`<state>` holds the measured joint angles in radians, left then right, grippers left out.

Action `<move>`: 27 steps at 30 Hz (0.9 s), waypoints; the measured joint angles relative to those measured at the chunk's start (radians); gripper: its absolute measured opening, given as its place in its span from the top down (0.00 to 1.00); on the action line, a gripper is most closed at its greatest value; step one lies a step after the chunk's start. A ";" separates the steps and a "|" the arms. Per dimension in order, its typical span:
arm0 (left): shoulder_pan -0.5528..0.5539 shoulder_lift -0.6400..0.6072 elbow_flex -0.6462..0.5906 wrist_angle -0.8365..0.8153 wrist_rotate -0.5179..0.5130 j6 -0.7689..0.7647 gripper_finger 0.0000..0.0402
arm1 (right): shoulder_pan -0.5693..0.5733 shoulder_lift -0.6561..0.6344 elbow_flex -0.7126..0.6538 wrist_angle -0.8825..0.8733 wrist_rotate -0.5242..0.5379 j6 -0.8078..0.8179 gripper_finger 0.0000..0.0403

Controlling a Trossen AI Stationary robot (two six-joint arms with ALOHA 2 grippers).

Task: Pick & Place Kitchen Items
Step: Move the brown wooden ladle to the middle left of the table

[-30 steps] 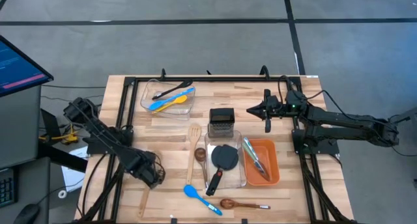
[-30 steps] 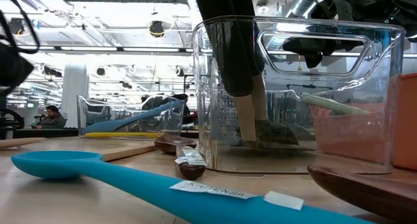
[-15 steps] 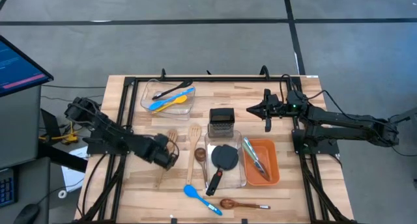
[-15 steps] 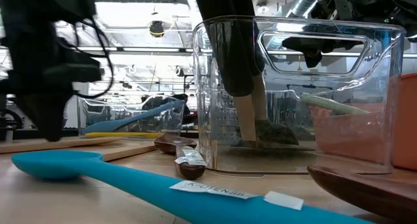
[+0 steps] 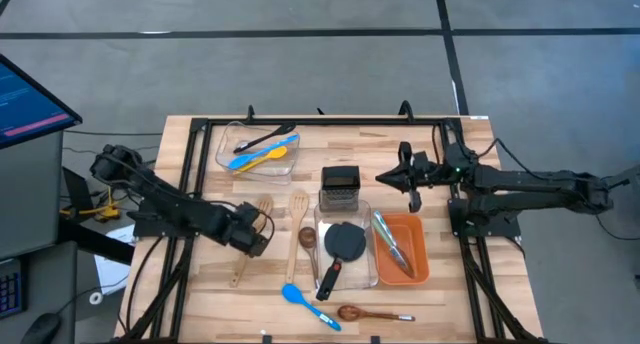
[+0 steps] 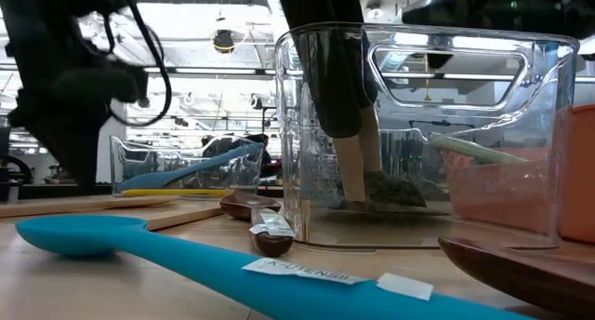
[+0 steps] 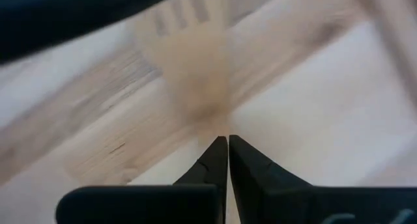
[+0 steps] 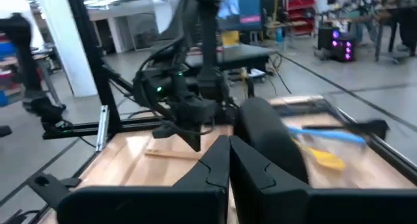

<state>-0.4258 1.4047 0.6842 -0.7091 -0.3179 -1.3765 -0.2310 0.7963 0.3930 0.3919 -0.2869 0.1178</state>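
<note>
Left pincer (image 5: 262,227) low over the tabletop (image 5: 200,284), fingers pressed together; whether they pinch the wooden fork (image 5: 252,241) lying right under them, cannot tell. Likely positioned there to lift or drag that fork.

Clear tub (image 5: 226,154) near the back holds a blue spoon (image 5: 256,154), a yellow spoon (image 5: 270,157), and black tongs (image 5: 262,138), seemingly sorted already.

Centre: wooden spatula (image 5: 298,224), steel grater (image 5: 340,186), and a black turner (image 5: 340,252) in a clear bin (image 5: 370,274). Orange tray (image 5: 416,246) holds metal tongs (image 5: 391,240).

Right pincer (image 5: 386,176) hangs closed and empty beside the grater, on the move.
</note>
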 joint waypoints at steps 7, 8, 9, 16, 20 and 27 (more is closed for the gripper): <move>-0.056 -0.057 0.000 0.002 -0.075 0.065 0.99 | 0.148 0.116 0.089 -0.036 0.179 -0.023 1.00; -0.056 -0.059 -0.006 0.005 -0.077 0.067 0.99 | 0.161 0.145 0.104 -0.040 0.184 -0.023 1.00; -0.056 -0.061 -0.014 0.003 -0.083 0.066 0.99 | 0.173 0.178 0.122 -0.041 0.184 -0.025 1.00; -0.044 -0.061 -0.110 0.014 -0.144 0.018 0.99 | 0.228 0.387 0.276 -0.125 0.183 -0.114 1.00; -0.044 -0.061 -0.129 0.038 -0.145 -0.015 0.99 | 0.238 0.456 0.356 -0.243 0.181 -0.094 1.00; -0.045 -0.062 -0.128 0.079 -0.145 -0.015 0.99 | 0.259 0.513 0.404 -0.305 0.180 -0.083 1.00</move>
<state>-0.4706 1.3430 0.5560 -0.6298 -0.4633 -1.3918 0.0280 1.3091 0.7974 0.0873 -0.1064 0.0351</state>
